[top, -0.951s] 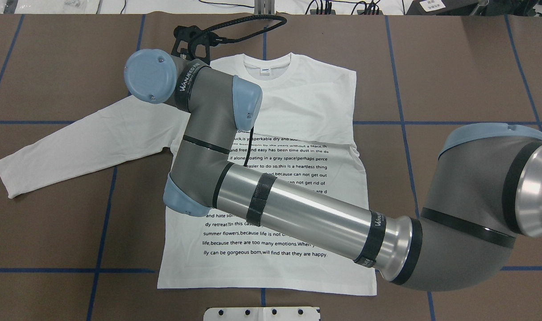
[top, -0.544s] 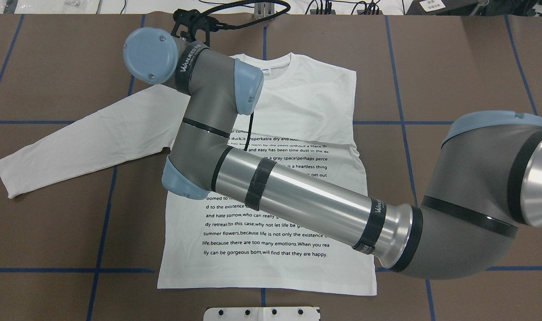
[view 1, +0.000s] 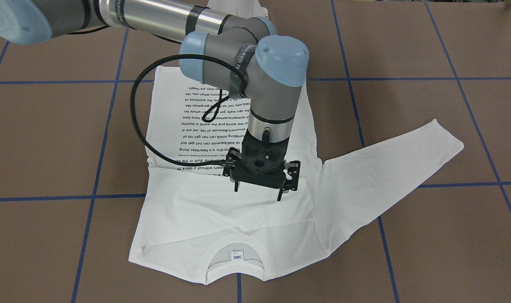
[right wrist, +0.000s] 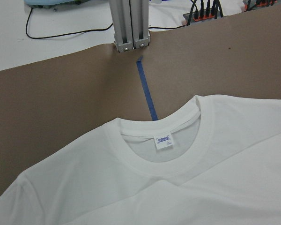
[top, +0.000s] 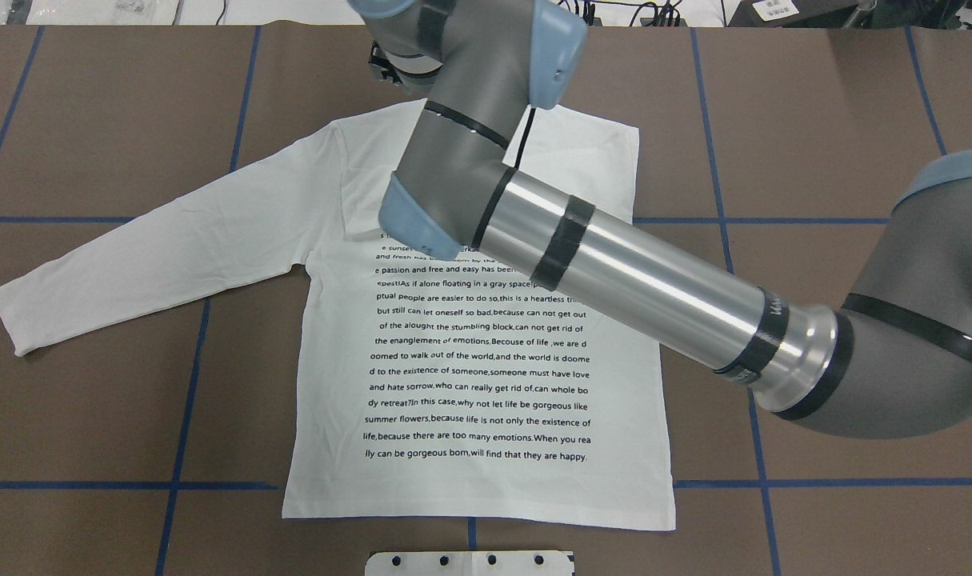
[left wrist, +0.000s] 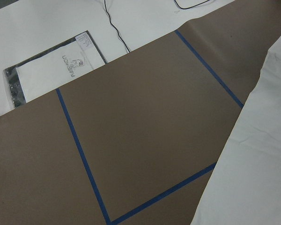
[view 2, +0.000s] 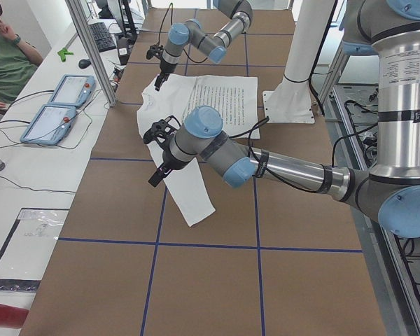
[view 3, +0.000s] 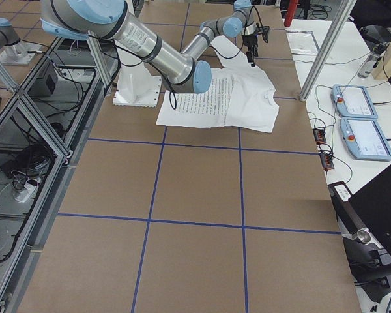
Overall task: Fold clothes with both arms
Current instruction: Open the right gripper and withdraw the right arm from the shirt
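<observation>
The thin, soft white shirt (top: pixel 470 488) with black lines of words is lying flat in the middle of the brown paper table (top: pixel 814 120), which is crossed by blue tape lines (top: pixel 774 220). 1 long sleeve (top: pixel 158 240) is pointing left. The right gripper (view 1: pixel 258 194) is hanging wide open over the chest, holding nothing. It is now nearer the collar (right wrist: pixel 145 165) than before. The left gripper (view 2: pixel 156 175) seems to be hovering by the sleeve; it is wide open.
</observation>
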